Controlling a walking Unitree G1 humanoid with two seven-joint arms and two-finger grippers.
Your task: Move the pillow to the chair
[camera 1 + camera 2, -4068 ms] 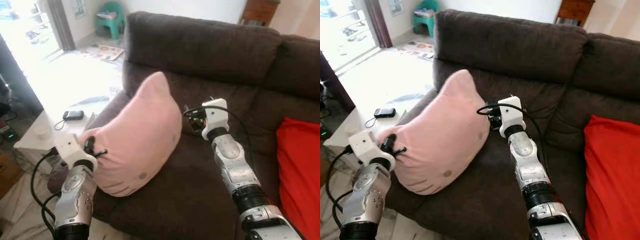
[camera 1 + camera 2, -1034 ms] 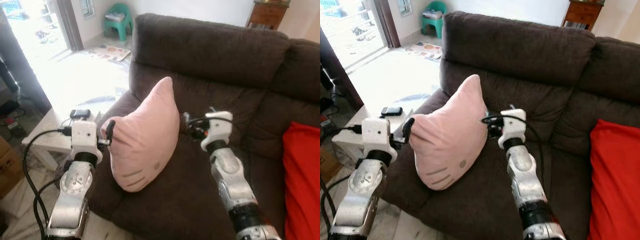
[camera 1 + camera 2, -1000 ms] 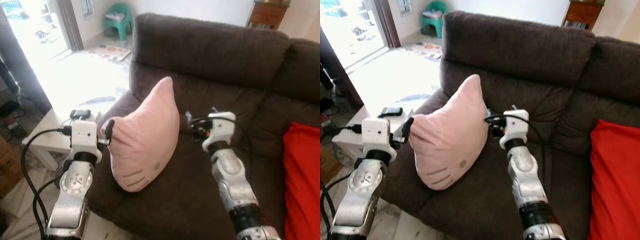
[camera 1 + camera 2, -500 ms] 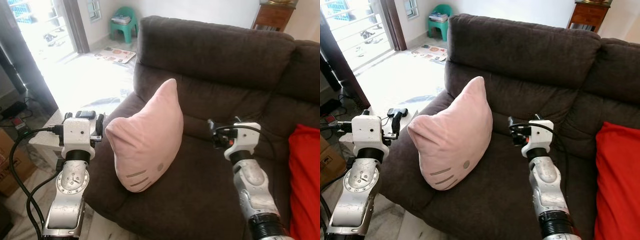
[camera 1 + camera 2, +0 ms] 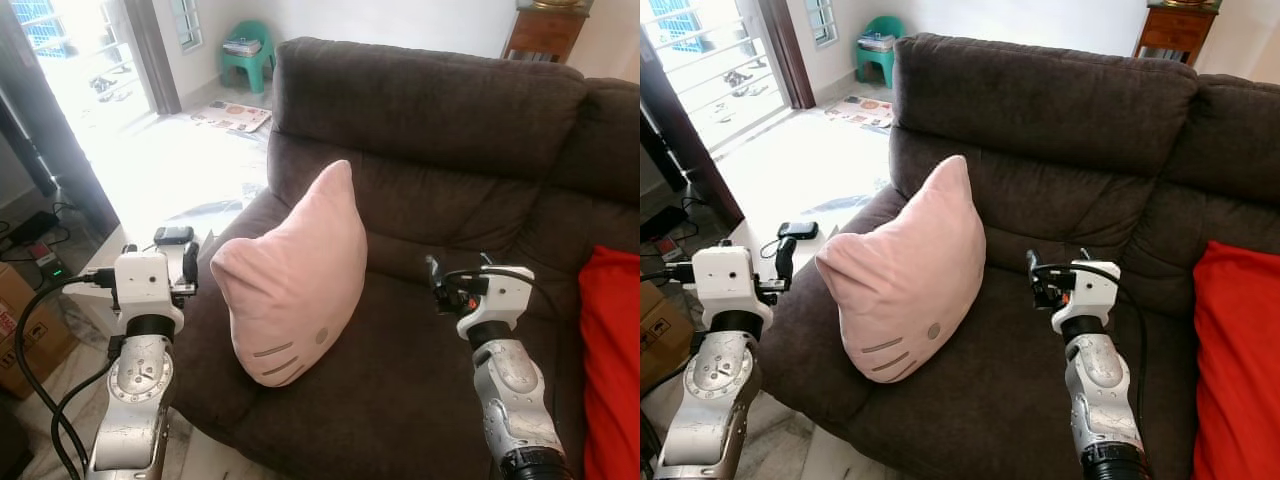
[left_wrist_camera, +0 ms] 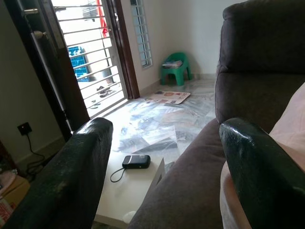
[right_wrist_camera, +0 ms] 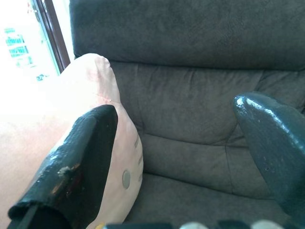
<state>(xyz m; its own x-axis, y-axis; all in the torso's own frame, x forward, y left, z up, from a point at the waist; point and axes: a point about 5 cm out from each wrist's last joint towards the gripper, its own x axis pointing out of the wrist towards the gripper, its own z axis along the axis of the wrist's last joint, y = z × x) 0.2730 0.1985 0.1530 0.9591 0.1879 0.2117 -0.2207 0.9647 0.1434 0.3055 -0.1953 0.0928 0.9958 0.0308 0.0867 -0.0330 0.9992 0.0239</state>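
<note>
Both grippers have drawn back from the pillow (image 5: 293, 272) since a second ago, when their fingers pressed its two sides; it now stands alone on the sofa (image 5: 430, 150).

Left gripper (image 5: 189, 268): jaws spread wide, holding nothing, hovering just beside the sofa's arm, clear of the pillow's pointed left corner. Its wrist view shows both black fingers (image 6: 71, 176) far apart with open air between.

Right gripper (image 5: 434, 283): jaws also spread wide, empty, above the seat cushion, apart from the pillow's right side.

Pillow: one, pink, resting on the sofa seat at the end nearest the window side. It stands upright on its lower edge, leaning slightly; long axis runs near vertical. One pointed corner aims up toward the backrest, another points out to the robot's left. The face with stitched whisker lines and a small button looks toward the robot.

Also in view: one red cushion (image 5: 612, 370) at the sofa's right end, one white low table (image 5: 765, 245) with one dark phone (image 5: 798, 230), one green stool (image 5: 246, 52) far back.
</note>
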